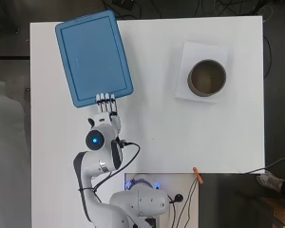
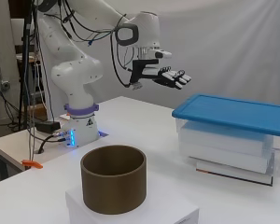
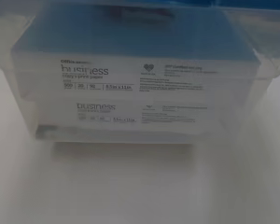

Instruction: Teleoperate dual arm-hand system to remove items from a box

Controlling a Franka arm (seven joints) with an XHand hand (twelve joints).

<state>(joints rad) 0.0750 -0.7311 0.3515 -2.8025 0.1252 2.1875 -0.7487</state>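
Note:
A clear plastic box [image 2: 233,144] with a blue lid [image 1: 93,56] stands at the table's far left. The lid [image 2: 238,112] is on. Through the box's wall [image 3: 140,98] I see two stacked white packs of paper [image 3: 130,88], and in the side view a thin book [image 2: 233,171] under them. My hand [image 2: 170,77] hovers in the air above the table, open, with fingers straight and pointing at the box. From overhead its fingertips [image 1: 106,99] reach just over the lid's near edge. It holds nothing.
A brown round pot [image 1: 207,77] stands on a white box [image 1: 199,52] at the table's far right. The arm's base [image 1: 140,202] is at the near edge. An orange clip [image 1: 197,174] lies by the table's front edge.

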